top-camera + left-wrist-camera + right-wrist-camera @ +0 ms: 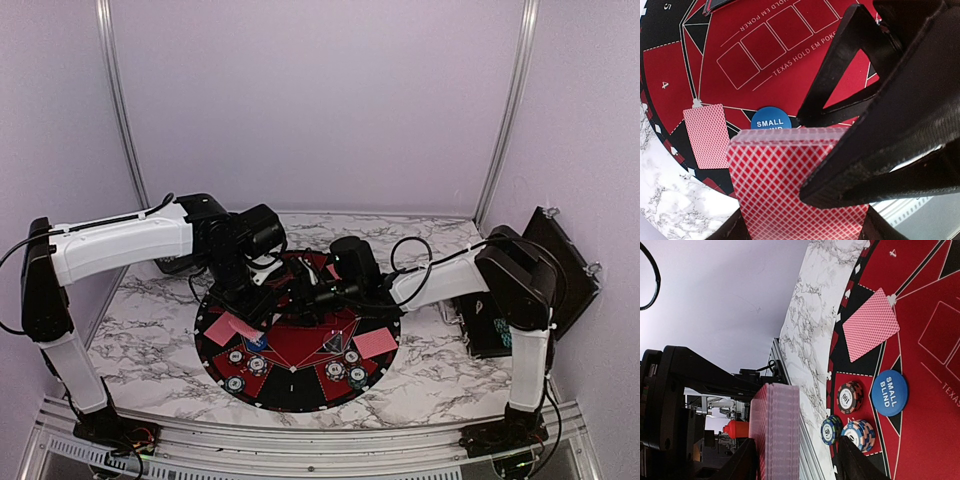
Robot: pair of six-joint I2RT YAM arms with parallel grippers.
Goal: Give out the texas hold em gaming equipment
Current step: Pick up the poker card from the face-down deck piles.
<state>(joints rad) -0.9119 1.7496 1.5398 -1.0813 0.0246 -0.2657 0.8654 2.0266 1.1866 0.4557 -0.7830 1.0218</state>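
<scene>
We identify a round black-and-red mat [290,348] lying flat on the white marbled tabletop [150,340]. A black case [476,335] sits near the mat's right edge.

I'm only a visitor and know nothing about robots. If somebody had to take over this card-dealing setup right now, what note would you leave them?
Left gripper: shut on the deck of red-backed cards, held over the poker mat.
Right gripper: open, with a finger on either side of the deck and nothing gripped yet.
Done: left card and right card lie face down on the mat. There are three chip stacks by each, the left chips and the right chips. The blue small-blind marker sits beside the left chips.
Left: probably take the next card off the deck and keep dealing. The arms hide the far seats.
</scene>
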